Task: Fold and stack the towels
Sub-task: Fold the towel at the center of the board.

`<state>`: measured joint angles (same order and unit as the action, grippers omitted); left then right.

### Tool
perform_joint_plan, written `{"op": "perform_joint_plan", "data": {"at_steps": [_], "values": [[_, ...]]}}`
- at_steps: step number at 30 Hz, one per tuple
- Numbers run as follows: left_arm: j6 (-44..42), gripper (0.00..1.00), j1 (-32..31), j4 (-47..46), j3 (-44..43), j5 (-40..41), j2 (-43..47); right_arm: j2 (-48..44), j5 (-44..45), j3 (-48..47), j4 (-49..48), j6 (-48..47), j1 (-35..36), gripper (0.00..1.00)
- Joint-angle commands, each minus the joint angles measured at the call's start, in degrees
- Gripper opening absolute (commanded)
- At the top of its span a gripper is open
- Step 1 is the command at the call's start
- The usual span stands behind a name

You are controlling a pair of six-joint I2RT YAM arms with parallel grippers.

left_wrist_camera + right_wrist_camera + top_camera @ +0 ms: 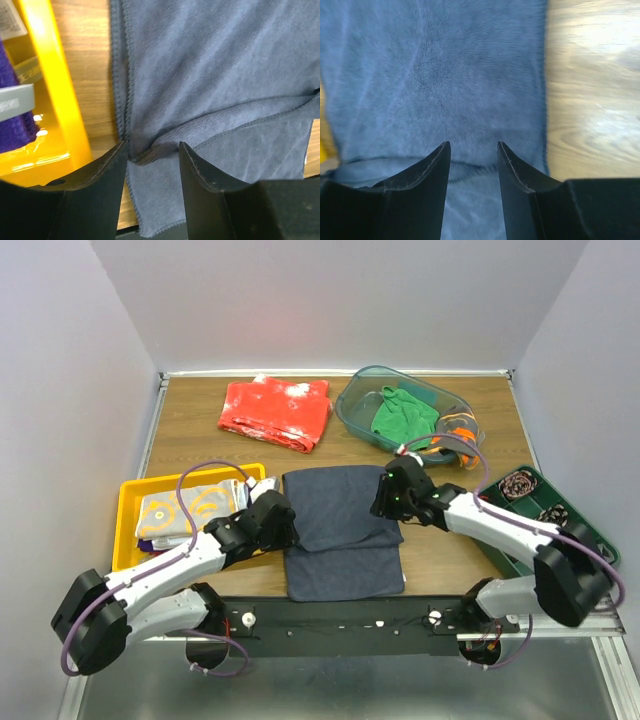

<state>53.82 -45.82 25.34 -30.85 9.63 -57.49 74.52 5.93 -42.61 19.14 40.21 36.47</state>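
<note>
A dark navy towel point(342, 525) lies on the table, its far part folded over the near part. My left gripper point(283, 523) is open at the towel's left edge, over the fold's edge point(152, 150). My right gripper point(385, 502) is open at the towel's right edge, jaws over the fold point(473, 150). A grey-and-yellow circle-pattern towel point(190, 508) lies on a purple one in the yellow tray point(126, 530). A bright green towel point(403, 415) and a dark grey one with orange markings point(455, 430) sit in the clear bin point(352, 410).
A red white-speckled cloth point(277, 412) lies at the back of the table. A dark green tray point(560, 510) with round items stands at the right. The yellow tray's wall point(55, 85) is close to the left of my left gripper.
</note>
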Motion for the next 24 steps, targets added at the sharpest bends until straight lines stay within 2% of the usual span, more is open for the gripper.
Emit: {"op": "perform_joint_plan", "data": {"at_steps": [1,5,10,15,21,24], "values": [[-1.3,0.53,-1.2,0.1,-4.0,4.6,-2.6,6.9,9.0,-3.3,1.1,-2.5,3.0,0.47],[-4.0,0.51,-1.8,0.1,-4.8,2.5,-5.1,8.1,9.1,-3.0,3.2,-2.7,5.5,0.41],[-5.6,0.35,-4.8,2.7,-5.0,1.0,-6.2,4.7,6.2,-1.4,8.2,-1.0,8.0,0.28],[-4.6,0.17,-7.8,6.2,-4.3,-1.1,-4.7,-2.2,2.9,0.9,12.8,0.9,9.3,0.22],[-0.9,0.11,-12.1,8.9,-1.1,-5.1,-0.8,-7.3,-3.3,3.0,17.2,6.9,13.0,0.21],[0.7,0.11,-14.0,10.1,0.1,-6.7,1.0,-10.3,-1.0,4.6,21.4,10.5,14.2,0.21]]}}
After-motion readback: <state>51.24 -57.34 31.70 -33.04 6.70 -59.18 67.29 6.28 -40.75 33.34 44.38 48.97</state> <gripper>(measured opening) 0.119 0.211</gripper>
